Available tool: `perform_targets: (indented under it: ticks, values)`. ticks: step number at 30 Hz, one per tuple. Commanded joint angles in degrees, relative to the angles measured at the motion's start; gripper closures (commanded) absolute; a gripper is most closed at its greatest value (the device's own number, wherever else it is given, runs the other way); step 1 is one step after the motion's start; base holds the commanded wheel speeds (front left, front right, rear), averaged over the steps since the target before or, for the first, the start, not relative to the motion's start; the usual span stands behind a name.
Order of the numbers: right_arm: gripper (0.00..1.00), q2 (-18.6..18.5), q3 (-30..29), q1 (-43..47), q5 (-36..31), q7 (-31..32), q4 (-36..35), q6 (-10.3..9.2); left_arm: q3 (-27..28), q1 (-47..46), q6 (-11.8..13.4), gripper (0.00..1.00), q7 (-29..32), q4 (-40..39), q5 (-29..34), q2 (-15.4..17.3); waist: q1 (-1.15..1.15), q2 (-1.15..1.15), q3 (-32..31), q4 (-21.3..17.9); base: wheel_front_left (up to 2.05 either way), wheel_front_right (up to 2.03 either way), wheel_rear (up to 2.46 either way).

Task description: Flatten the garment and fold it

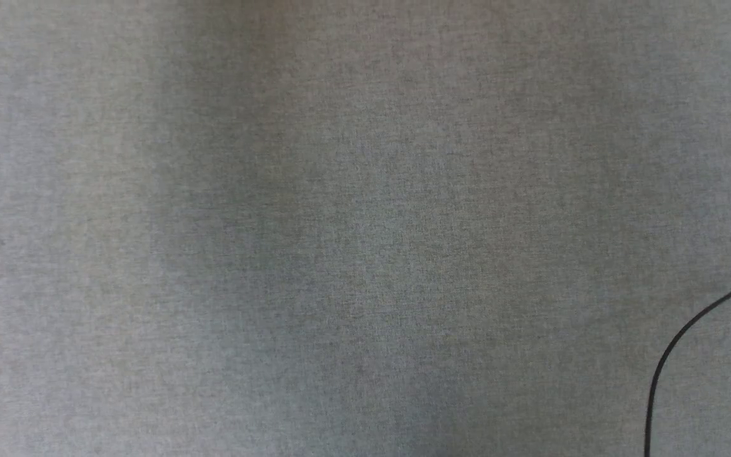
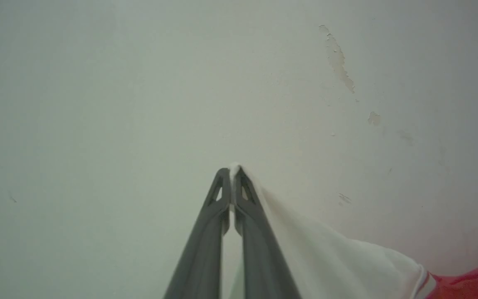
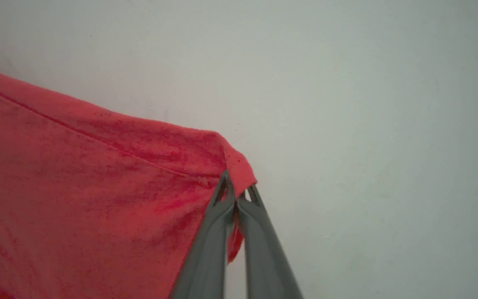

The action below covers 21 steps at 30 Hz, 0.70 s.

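In the left wrist view my left gripper [image 2: 231, 174] is shut on the white sleeve of the garment [image 2: 330, 253]; the sleeve runs down to the right to its striped trim and a bit of red body at the corner. In the right wrist view my right gripper [image 3: 237, 191] is shut on a red hemmed corner of the garment [image 3: 98, 182], whose red cloth spreads out to the left. Both grippers hold the cloth lifted in front of a pale wall.
The head view looks down on a grey cloth-covered surface [image 1: 365, 228] with a thin black cable [image 1: 676, 343] curving at the lower right. The pale wall [image 2: 139, 104] behind the left gripper has patches of peeled paint [image 2: 338, 62].
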Motion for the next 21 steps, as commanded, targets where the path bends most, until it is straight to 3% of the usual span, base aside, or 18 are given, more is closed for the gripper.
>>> perform_targets:
  ticks: [1,13,14,21]
  values:
    - [1.0,-0.03,1.7,3.12,1.04,-0.68,0.51,-0.04,0.51,3.18,-0.34,1.0,-0.28,-1.6,-0.69,0.71,-0.01,0.0,-1.7,0.25,0.0,0.0,0.0]
    - [1.0,-2.59,14.56,25.76,10.8,-3.5,-2.79,-0.04,6.46,39.72,-0.44,1.0,-0.31,-16.47,-5.89,-0.11,-0.01,0.0,-10.99,1.54,0.0,0.0,0.0]
    - [1.0,-2.59,14.56,25.76,10.8,-3.5,-2.79,-0.04,6.46,39.72,-0.44,1.0,-0.31,-16.47,-5.89,-0.11,-0.01,0.0,-10.99,1.54,0.0,0.0,0.0]
    - [1.0,-6.5,22.53,40.95,15.41,-2.56,-8.78,-0.04,6.73,66.38,-0.44,1.0,-0.31,-25.71,-5.07,-1.58,-0.01,0.0,-18.97,2.12,0.0,0.0,0.0]
